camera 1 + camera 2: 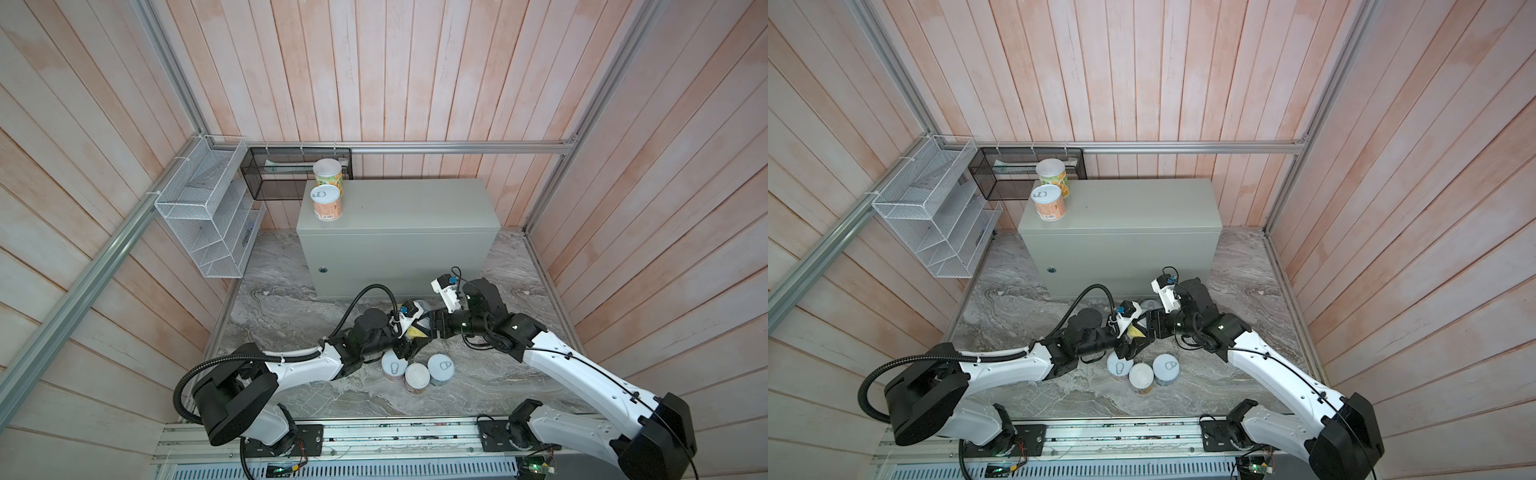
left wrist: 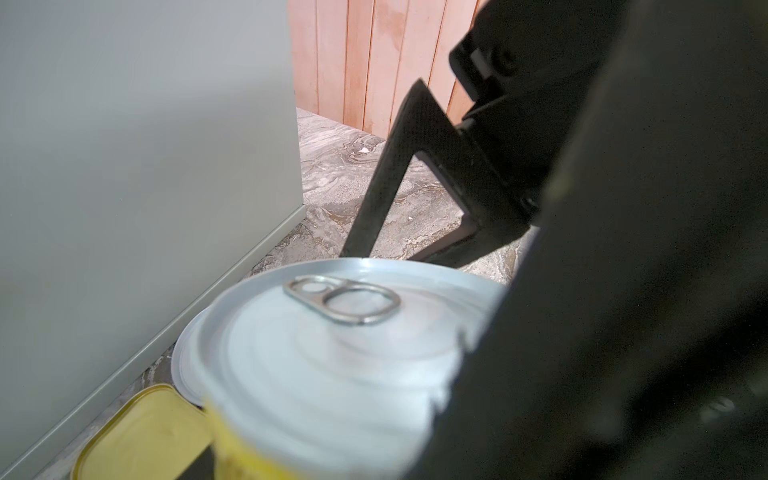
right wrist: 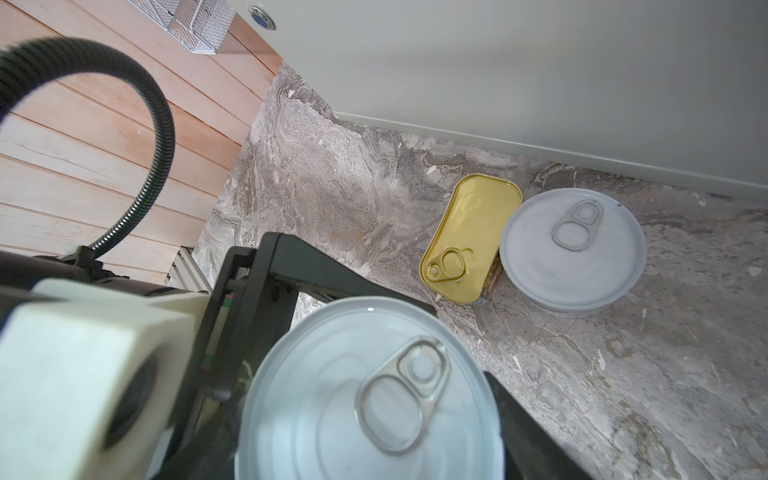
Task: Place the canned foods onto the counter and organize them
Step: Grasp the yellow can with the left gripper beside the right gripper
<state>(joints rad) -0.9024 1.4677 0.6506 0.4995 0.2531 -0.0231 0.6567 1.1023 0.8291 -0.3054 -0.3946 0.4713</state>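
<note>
Your left end effector (image 1: 412,337) looks pressed onto the yellow-labelled can (image 2: 316,374). In the left wrist view the can sits between its dark fingers, hard against one of them. Your right end effector (image 1: 430,324) comes in from the opposite side, with one finger reaching the can's far rim. It looks to be gripping the can, not only standing beside it.

The can is low in front of the worktop (image 1: 399,208), over the marbled stone surface (image 1: 291,316). Its base is hidden. The white-lidded can (image 1: 327,169) and the orange-labelled can (image 1: 326,195) already stand close together at the worktop's far left corner. A cluster of three cans (image 1: 417,376) waits on the stone near the arms. The gold tin (image 3: 469,237) and the low silver-lidded can (image 3: 573,245) lie side by side at the box's foot.

Expect these cans to be rigid, fairly weighty for their size, and slick on the printed wall. Take each one across its diameter at mid-wall, below the lid rim and never on the pull tab, and keep it upright. The gold tin is flat and low, so clamp it across its short width, close to the stone.
</note>
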